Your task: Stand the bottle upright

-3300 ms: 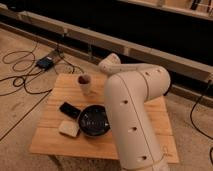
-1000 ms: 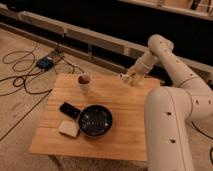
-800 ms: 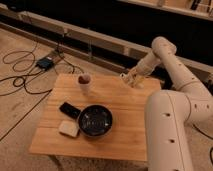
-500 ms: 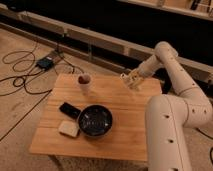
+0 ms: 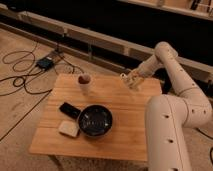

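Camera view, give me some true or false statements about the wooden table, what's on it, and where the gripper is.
1. The cup stands upright toward the far left of the table. True.
2. The gripper hangs over the black bowl. False: it is at the table's far right edge, well away from the bowl.
3. The black bowl sits on the floor. False: it sits on the table, toward the near side.
4. A pale block lies right beside the bowl. True.
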Robot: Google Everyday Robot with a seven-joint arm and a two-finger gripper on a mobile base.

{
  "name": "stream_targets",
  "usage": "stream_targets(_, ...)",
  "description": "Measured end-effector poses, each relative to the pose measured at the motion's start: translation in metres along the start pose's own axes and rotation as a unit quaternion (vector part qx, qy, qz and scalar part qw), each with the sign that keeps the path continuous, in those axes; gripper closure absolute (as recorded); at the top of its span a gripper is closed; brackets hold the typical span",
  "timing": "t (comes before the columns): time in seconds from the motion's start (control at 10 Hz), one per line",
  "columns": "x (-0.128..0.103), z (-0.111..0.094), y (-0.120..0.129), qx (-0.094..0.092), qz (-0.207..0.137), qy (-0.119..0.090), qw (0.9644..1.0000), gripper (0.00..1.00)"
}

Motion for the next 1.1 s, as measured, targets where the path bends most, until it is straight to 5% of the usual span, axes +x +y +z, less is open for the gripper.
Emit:
stream_targets(0.2,0.015,0.002,0.021,-0.037,-0.020,0.025,0.9988,1.00)
stream_targets(0.9,0.015,0.001,0.020,-0.037,-0.020,0.026,0.9988,1.00)
stream_targets(1.1,0.022,0.001,0.017,-0.034,-0.009,0.045,0.9984,1.00)
